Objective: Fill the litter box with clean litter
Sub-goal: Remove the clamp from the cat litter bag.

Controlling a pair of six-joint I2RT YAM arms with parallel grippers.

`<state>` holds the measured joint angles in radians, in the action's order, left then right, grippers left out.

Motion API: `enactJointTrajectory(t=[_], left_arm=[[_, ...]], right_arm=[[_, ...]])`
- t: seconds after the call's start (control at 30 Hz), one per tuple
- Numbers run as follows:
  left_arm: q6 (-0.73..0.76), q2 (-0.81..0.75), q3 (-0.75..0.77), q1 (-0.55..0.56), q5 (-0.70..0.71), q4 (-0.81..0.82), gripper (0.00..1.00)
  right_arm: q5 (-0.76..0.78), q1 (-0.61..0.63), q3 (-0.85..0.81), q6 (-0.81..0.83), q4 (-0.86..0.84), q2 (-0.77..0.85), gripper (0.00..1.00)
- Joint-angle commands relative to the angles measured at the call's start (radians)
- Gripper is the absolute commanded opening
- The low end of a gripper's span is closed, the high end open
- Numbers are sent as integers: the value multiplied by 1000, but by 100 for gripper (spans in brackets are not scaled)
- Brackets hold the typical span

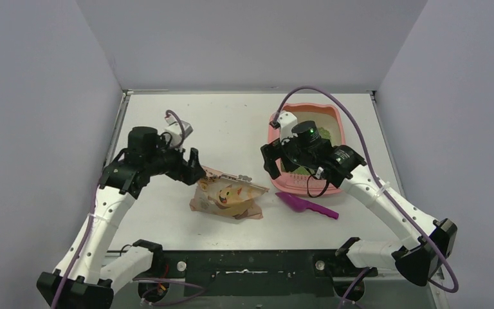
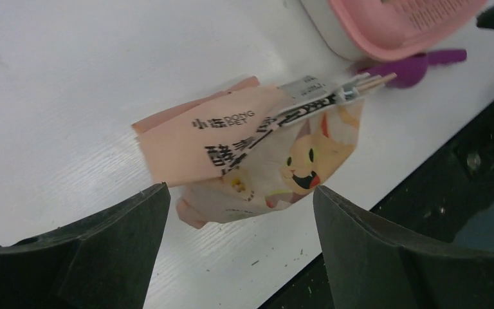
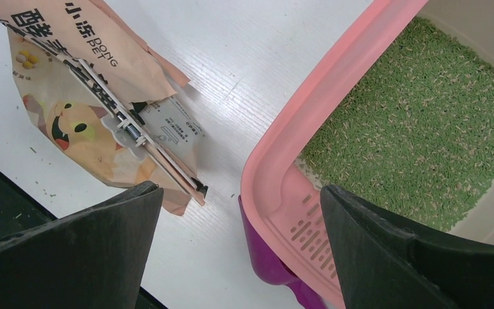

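Count in view: two pincers, one pouch, one clip, one scoop, one litter box, one bed of litter.

The left pincer [image 2: 239, 193] is hanging over the left half of the white surface [image 1: 231, 122]. Its two fingers are standing wide apart, released, and are gripping nothing.

One peach pouch [image 1: 228, 196] with a cartoon cat print is lying flat on the surface just ahead of this pincer. In the left wrist view it is showing in the gap between the fingers, below them and not touching either. One long clip [image 2: 309, 103] is running along the pouch end nearest this pincer and is pinching it closed.

One magenta scoop [image 1: 309, 206] is lying on the surface beyond the pouch, in front of the litter box. It is sitting just beside the near edge of the box, and its bowl is showing partly under the rim in the right wrist view.

The right pincer [image 3: 241, 190] is hovering above the near left corner of the litter box [image 3: 309, 109]. Its fingers are also spreading wide, released, and are holding nothing.

The pink box is resting on the surface directly under and ahead of this pincer. Its slotted strip [image 3: 302, 232] is sitting at the end nearest the fingers. The litter [image 3: 424, 122] is lying inside as a green granular bed, covering the floor of the box ahead of the right finger.
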<state>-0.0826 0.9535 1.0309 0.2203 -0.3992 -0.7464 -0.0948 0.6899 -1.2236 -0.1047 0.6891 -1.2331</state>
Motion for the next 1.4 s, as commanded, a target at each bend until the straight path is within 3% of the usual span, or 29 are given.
enactJointTrajectory(t=[0.0,0.1,0.27,0.43,0.83,1.03,1.17,1.2,1.3,1.37], left_arm=[[357,69,89,143,-152,-80,79],[492,111,122,215,-87,-133,79],[589,157,155,225,-85,-133,79],[682,236,197,230,-175,-194,79],[686,417,158,229,-105,-79,74],[651,533,195,220,-76,-199,37],[653,574,185,202,-105,-276,25],[657,575,179,202,-103,-281,18],[639,543,150,201,-104,-242,3],[627,502,125,199,-113,-197,0]], right_arm=[[-23,11,22,34,-100,49,100],[-39,14,35,53,-107,62,100],[-44,17,73,79,-152,101,100],[-90,20,100,95,-178,118,100],[-218,31,132,95,-201,67,100],[-258,35,161,83,-245,33,100],[-309,39,208,62,-344,11,100],[-321,40,216,56,-372,4,100],[-339,48,247,47,-452,-20,99],[-345,60,263,61,-498,-32,98]])
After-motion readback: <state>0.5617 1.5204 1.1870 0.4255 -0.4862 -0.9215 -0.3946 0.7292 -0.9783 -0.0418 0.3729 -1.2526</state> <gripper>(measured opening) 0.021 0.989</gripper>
